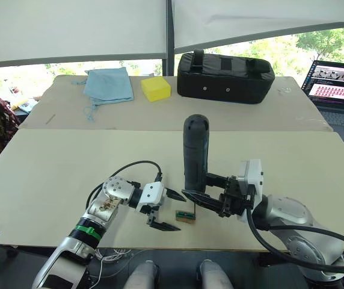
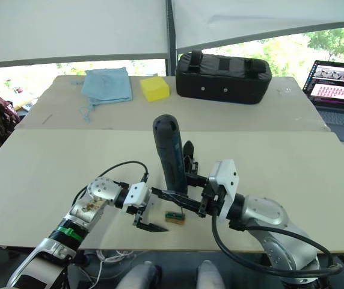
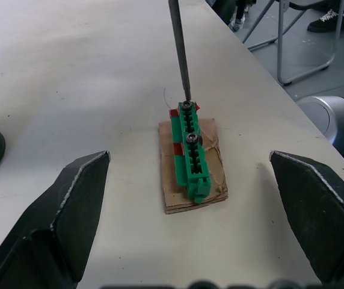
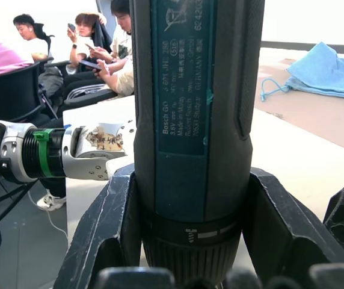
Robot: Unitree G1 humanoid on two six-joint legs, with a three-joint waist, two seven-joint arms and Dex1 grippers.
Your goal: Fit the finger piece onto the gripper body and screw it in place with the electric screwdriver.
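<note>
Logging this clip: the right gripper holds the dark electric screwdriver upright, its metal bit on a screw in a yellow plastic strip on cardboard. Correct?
Not quite. The left wrist view shows the plastic strip is green, not yellow. The right gripper does hold the dark electric screwdriver upright, bit on a screw.

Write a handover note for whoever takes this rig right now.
Right gripper: shut on the electric screwdriver, held upright, its bit seated on a screw in the green holder.
Left gripper: open, empty, either side of the holder without touching it.
The holder sits on a cardboard scrap near the table's front edge; a second screw sits in it.
Done: screwdriver picked up, bit on screw.
Left: lift the screw, fit and fasten the finger piece.
</note>
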